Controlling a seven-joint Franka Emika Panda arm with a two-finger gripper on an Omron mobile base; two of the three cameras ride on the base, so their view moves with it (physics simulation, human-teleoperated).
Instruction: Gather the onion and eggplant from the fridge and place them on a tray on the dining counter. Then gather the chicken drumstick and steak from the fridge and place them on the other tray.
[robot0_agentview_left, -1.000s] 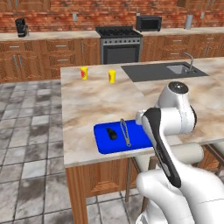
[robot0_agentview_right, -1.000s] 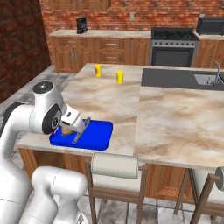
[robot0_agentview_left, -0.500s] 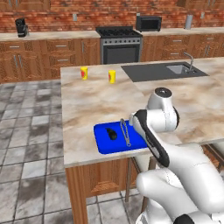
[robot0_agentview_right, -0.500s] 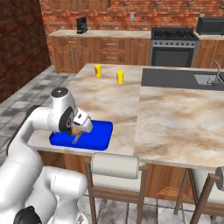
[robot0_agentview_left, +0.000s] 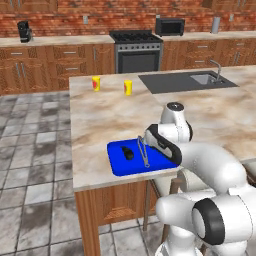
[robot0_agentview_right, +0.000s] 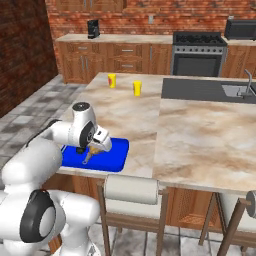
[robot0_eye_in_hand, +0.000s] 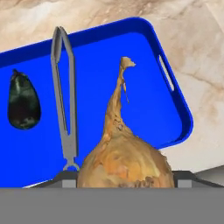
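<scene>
You are looking at the beige-and-brown marbled stone dining counter (robot0_agentview_left: 105, 117), which is carrying a bright blue rectangular tray (robot0_eye_in_hand: 175, 105) at its near edge and two small yellow cups (robot0_agentview_left: 128, 87) standing farther back, near the dark sink section

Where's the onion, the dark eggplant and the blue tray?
onion (robot0_eye_in_hand: 124, 164), hand view, on its round golden bulb.
eggplant (robot0_eye_in_hand: 23, 105), hand view, on the middle of its dark body.
blue tray (robot0_eye_in_hand: 181, 105), hand view, on its raised rim beside the handle slot.

arm: glossy white rounded segmented robot arm (robot0_agentview_left: 210, 165) | joints: dark grey rings | wrist: black band | cables: cannot tell
</scene>
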